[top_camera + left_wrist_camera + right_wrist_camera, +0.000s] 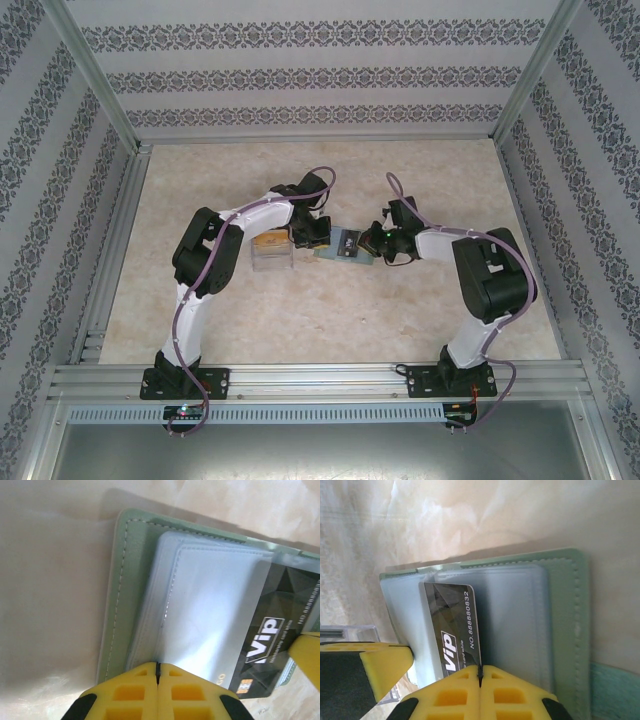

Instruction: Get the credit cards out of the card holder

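The card holder (326,254) lies open on the table between my two grippers, pale green with blue-grey pockets (127,580) (565,620). A black credit card (280,625) with white "ViP" lettering and a gold chip sticks partway out of a pocket (452,625) (348,243). My left gripper (158,666) (312,232) is shut, its tips pinching the edge of the holder's inner pocket. My right gripper (480,670) (375,245) is shut on the long edge of the card. One yellow finger of the other gripper shows in each wrist view (306,655) (382,665).
A clear plastic box (272,252) stands just left of the holder, under the left arm; its corner appears in the right wrist view (350,630). Patterned walls and metal rails (110,230) enclose the beige marbled table (430,310).
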You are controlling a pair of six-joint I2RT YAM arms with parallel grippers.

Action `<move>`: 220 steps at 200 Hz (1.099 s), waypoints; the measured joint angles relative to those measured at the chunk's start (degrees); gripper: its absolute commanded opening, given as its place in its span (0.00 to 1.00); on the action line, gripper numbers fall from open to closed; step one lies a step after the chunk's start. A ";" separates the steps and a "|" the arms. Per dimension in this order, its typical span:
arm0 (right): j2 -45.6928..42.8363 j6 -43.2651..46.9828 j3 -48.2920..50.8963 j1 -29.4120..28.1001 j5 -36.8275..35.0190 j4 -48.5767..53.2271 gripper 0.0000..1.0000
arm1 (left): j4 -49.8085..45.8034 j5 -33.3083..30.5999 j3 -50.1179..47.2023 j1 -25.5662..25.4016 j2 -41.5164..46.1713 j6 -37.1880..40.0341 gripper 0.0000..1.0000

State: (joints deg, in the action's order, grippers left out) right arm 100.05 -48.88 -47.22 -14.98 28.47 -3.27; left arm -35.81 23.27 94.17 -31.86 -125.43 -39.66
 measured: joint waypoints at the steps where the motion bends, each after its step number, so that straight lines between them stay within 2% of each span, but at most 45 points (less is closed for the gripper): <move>1: -0.07 0.00 0.02 0.02 0.00 0.00 0.00 | 0.00 0.00 0.00 0.00 0.00 0.00 0.06; 85: -7.28 2.82 2.64 2.14 1.62 0.63 0.00 | -1.11 0.02 0.74 0.00 -0.26 0.02 0.09; 134: -7.28 4.13 2.34 1.66 1.53 2.64 0.00 | -1.33 0.07 0.90 0.00 -0.28 0.20 0.11; 209: -3.63 4.33 -1.95 -2.16 0.90 3.80 0.00 | -1.31 0.26 0.90 0.00 -0.31 0.20 0.11; 220: -3.41 4.33 -2.23 -2.16 0.87 3.87 0.06 | -1.31 0.26 0.90 0.00 -0.31 0.22 0.11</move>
State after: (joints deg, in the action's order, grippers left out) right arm 96.64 -44.56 -49.45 -17.15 29.34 0.60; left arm -37.12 23.53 95.07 -31.86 -125.73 -39.44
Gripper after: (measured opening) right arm 0.057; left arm 0.107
